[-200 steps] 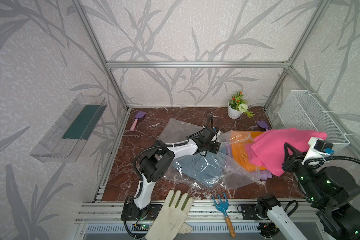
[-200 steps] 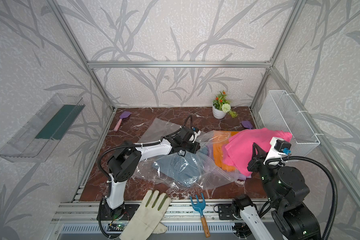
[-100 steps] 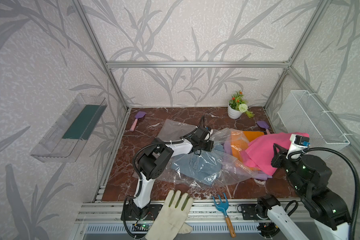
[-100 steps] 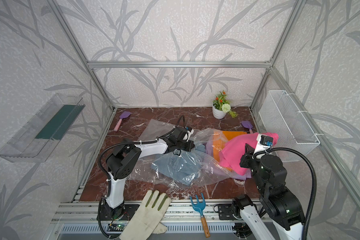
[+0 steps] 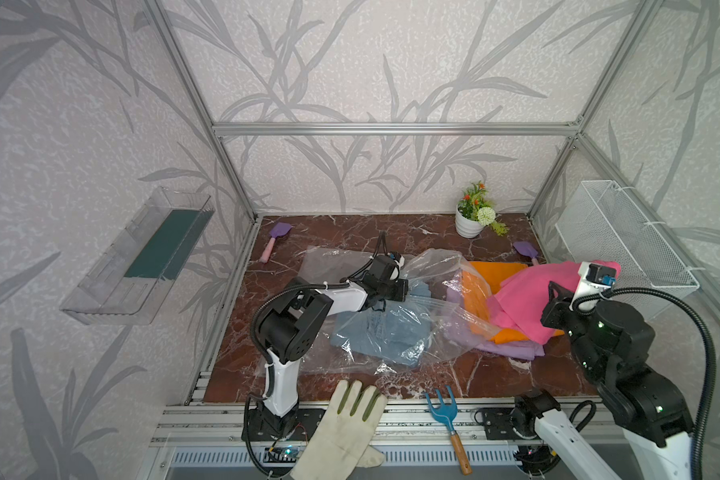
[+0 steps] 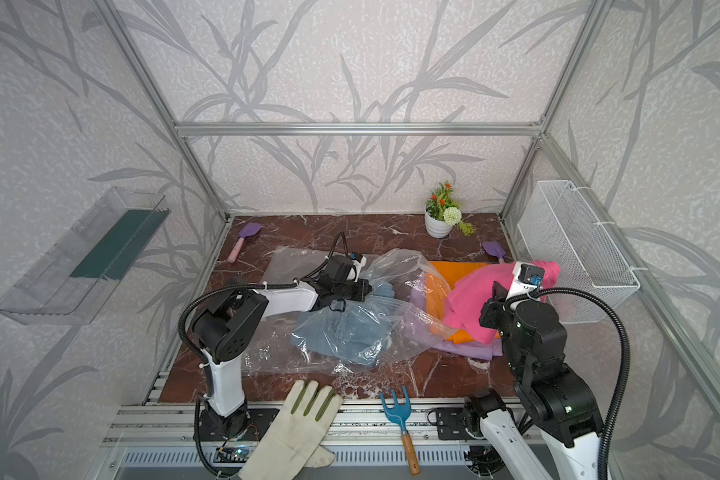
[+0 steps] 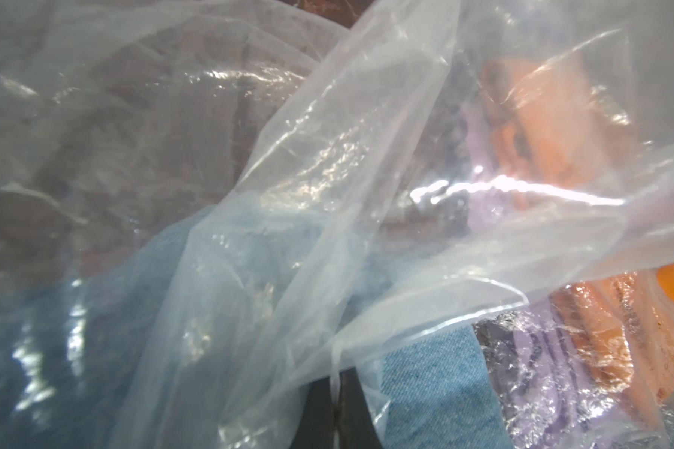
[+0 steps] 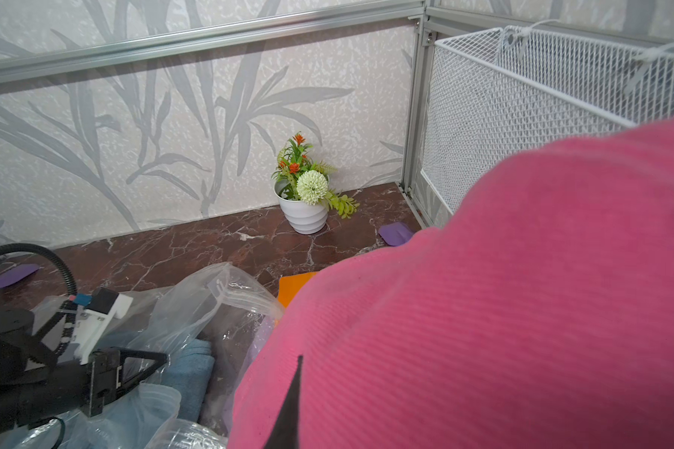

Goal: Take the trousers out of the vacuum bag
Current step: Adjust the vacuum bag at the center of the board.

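The clear vacuum bag (image 5: 433, 270) (image 6: 395, 262) lies crumpled mid-table over the light blue denim trousers (image 5: 383, 332) (image 6: 341, 332). My left gripper (image 5: 404, 290) (image 6: 364, 289) is shut on a fold of the bag's film (image 7: 327, 155), its fingers (image 7: 316, 412) pinched together. To the right, the orange trousers (image 5: 487, 274) (image 6: 454, 270) and the lilac trousers (image 5: 512, 349) (image 6: 466, 347) lie partly under the bag's mouth. My right gripper (image 5: 555, 297) (image 6: 495, 291) is shut on the hot pink trousers (image 5: 528, 295) (image 8: 483, 311), which drape over it and hide all but one finger (image 8: 293, 400).
A cream glove (image 5: 341, 428) and a blue hand fork (image 5: 445, 411) lie on the front rail. A flowerpot (image 5: 470, 220) stands at the back. Purple spades (image 5: 277, 235) (image 5: 524, 249) lie at the back left and right. A white mesh basket (image 5: 616, 232) hangs on the right wall.
My right gripper has moved left with the pink trousers, which now sag lower over the orange ones. My left gripper has drawn the bag leftward.
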Controlling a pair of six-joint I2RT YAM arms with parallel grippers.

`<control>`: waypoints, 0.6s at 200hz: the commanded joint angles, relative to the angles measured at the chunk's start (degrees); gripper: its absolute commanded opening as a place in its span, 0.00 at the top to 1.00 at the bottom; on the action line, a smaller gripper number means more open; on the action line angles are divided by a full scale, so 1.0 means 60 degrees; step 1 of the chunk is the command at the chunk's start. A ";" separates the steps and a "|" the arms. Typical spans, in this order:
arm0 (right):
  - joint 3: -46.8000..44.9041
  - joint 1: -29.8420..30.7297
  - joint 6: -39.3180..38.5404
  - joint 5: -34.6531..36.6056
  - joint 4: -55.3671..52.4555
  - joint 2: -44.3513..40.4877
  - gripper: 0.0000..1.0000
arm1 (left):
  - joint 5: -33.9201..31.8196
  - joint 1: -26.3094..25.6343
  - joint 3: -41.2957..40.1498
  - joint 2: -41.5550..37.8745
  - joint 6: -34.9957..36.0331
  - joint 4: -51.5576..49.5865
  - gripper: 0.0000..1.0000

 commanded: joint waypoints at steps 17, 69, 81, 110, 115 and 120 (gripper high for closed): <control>-0.0145 -0.0007 -0.0151 0.0488 0.1837 0.0254 1.00 | -0.0775 0.0466 -0.1047 -0.0083 0.0116 -0.1166 1.00; -0.0344 -0.0270 -0.0002 0.0088 0.2577 0.1213 1.00 | -0.0799 0.0669 -0.1705 -0.0439 0.0026 -0.0943 1.00; -0.0419 -0.0500 0.0157 -0.0224 0.2785 0.1417 1.00 | -0.0802 0.0706 -0.1850 -0.0514 0.0019 -0.0877 1.00; -0.0623 -0.1088 0.0600 -0.1005 0.3445 0.1710 1.00 | -0.0824 0.0794 -0.2091 -0.0742 -0.0042 -0.0764 1.00; -0.0627 -0.1160 0.0659 -0.1110 0.3557 0.1790 1.00 | -0.0823 0.0807 -0.2116 -0.0774 -0.0038 -0.0749 1.00; -0.0617 -0.1226 0.0701 -0.1209 0.3675 0.1884 1.00 | -0.0821 0.0813 -0.2136 -0.0835 -0.0043 -0.0750 1.00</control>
